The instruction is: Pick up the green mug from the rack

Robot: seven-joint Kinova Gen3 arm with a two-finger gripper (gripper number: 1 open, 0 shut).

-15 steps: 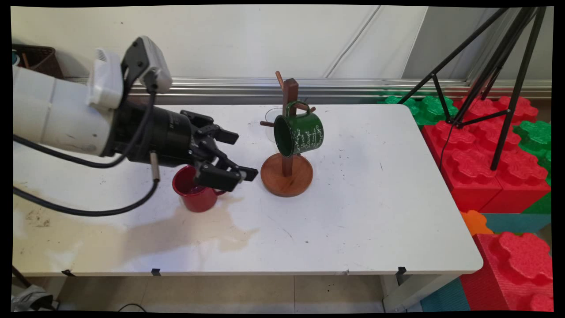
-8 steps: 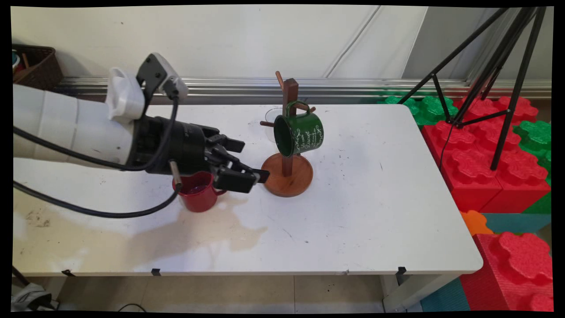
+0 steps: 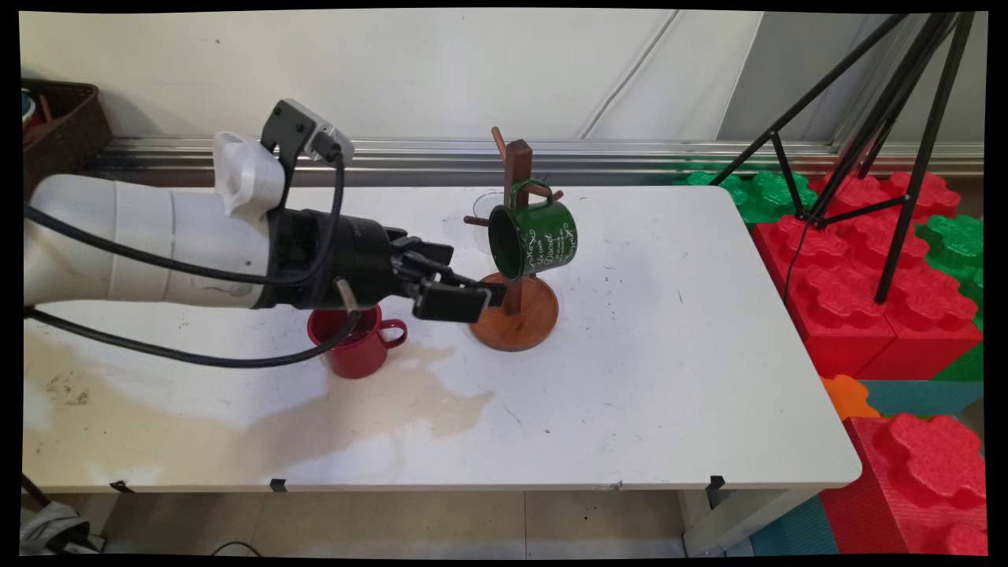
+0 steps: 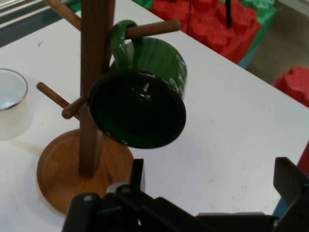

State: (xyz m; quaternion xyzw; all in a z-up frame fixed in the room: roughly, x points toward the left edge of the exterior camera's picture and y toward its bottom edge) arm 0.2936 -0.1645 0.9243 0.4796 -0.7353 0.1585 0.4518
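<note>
Black two-finger gripper [image 3: 465,293], fingers spread wide and empty, sits by the glossy dark green enamel mug [image 3: 534,239] with white lettering, hanging on the brown wooden mug tree [image 3: 513,309] near the tabletop's [image 3: 669,378] far edge.

green mug [image 4: 145,92] hangs on wooden rack [image 4: 91,87] peg | pincer [image 4: 212,186] spread below

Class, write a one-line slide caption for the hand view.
Open gripper faces a green mug hanging on a wooden mug tree.
</note>
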